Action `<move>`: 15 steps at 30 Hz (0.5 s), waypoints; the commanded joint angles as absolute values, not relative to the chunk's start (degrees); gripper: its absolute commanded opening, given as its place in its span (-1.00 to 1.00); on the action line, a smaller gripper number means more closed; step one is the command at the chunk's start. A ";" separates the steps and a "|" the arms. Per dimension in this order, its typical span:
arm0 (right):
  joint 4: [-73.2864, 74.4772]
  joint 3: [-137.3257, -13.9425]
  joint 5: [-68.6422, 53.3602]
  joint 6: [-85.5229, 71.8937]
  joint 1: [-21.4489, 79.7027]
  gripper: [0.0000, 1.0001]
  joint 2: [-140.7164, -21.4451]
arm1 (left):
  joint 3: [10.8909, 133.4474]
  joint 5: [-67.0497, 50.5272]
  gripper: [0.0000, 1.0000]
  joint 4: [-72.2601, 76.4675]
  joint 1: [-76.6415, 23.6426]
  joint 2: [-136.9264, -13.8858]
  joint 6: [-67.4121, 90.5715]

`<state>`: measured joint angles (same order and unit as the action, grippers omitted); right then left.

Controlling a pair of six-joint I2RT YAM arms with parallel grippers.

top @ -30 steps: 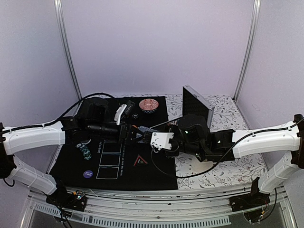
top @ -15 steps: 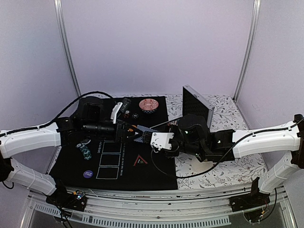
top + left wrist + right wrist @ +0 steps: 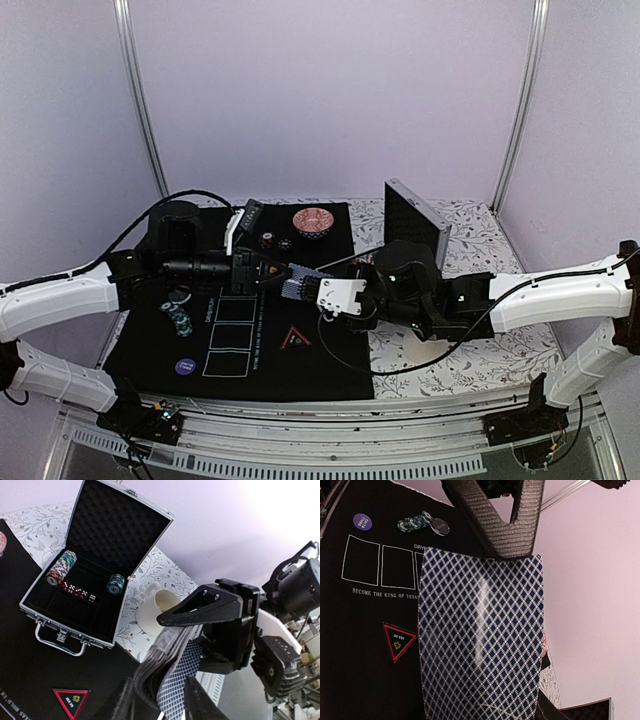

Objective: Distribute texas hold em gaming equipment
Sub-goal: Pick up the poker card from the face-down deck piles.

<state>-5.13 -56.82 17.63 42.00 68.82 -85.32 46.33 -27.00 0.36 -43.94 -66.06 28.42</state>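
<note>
Over the counter's (image 3: 480,352) black mat (image 3: 330,372), the right end effector (image 3: 175,637) clamps the playing cards (image 3: 480,640); fingers (image 3: 487,520) of the left end effector (image 3: 159,702) flank the top card (image 3: 177,680), whether pinching I cannot tell.

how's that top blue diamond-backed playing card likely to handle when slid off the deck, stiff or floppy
Probably thin and bendy: the blue diamond-backed playing card looks slightly bowed in the right wrist view. Its glossy streak suggests a slick face, so it may slip from the left fingers. Likely light for its size, being one thin sheet.
</note>
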 commanded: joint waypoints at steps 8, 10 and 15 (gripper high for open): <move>-6.26 -57.00 17.58 41.18 68.51 -0.07 -84.43 | 46.45 -31.44 -0.60 2.91 -43.23 -68.64 29.01; -6.24 -57.03 17.62 41.13 68.51 -0.07 -84.40 | 46.49 -31.46 -0.80 2.86 -43.21 -68.73 28.97; -6.17 -56.80 17.73 41.13 68.40 -0.08 -84.29 | 46.11 -30.64 -1.00 2.55 -43.14 -67.44 29.18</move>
